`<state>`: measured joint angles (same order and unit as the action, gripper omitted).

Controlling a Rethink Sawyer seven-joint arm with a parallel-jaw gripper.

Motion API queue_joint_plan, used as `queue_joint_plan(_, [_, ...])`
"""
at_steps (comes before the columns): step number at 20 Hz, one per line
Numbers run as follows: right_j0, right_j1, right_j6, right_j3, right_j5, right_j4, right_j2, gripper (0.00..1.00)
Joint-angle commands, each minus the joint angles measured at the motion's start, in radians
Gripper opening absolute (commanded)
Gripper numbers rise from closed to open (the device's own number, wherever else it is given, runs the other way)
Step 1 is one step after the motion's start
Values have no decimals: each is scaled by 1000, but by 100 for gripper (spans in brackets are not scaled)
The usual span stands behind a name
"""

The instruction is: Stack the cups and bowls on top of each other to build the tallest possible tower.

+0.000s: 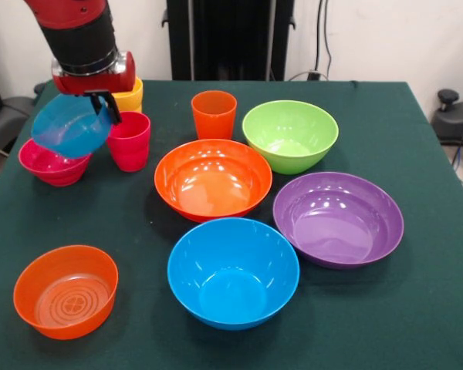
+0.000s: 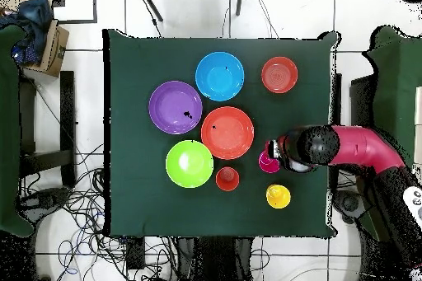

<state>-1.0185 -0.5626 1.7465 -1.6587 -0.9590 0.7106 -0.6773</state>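
My gripper (image 1: pixel 104 104) is shut on the rim of the translucent blue bowl (image 1: pixel 69 125). It holds the bowl tilted in the air just above the small magenta bowl (image 1: pixel 52 163) at the left. The red-pink cup (image 1: pixel 129 140) stands beside them, with the yellow cup (image 1: pixel 129 96) behind it and the orange cup (image 1: pixel 214 113) further right. The large orange bowl (image 1: pixel 213 179), lime green bowl (image 1: pixel 291 135), purple bowl (image 1: pixel 338 218), blue bowl (image 1: pixel 233 271) and small translucent orange bowl (image 1: pixel 65 290) each stand alone. No tower shows. In the overhead view the arm (image 2: pixel 330 146) covers the gripper.
The green table (image 1: pixel 417 324) ends close behind the cups and just left of the magenta bowl. Cables and a black stand lie beyond the far edge. A bare strip runs along the near right side.
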Motion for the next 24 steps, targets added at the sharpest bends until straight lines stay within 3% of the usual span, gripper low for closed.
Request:
queue_joint_plan(1, [-21, -40, -175, -111, 53, 75, 32, 0])
queue_joint_plan(21, [-31, 32, -146, -69, 93, 162, 40, 0])
queue_joint_plan(22, [-37, 32, -132, -74, 108, 167, 35, 100])
queue_joint_plan(24, [-69, 29, -153, -98, 140, 156, 10, 100])
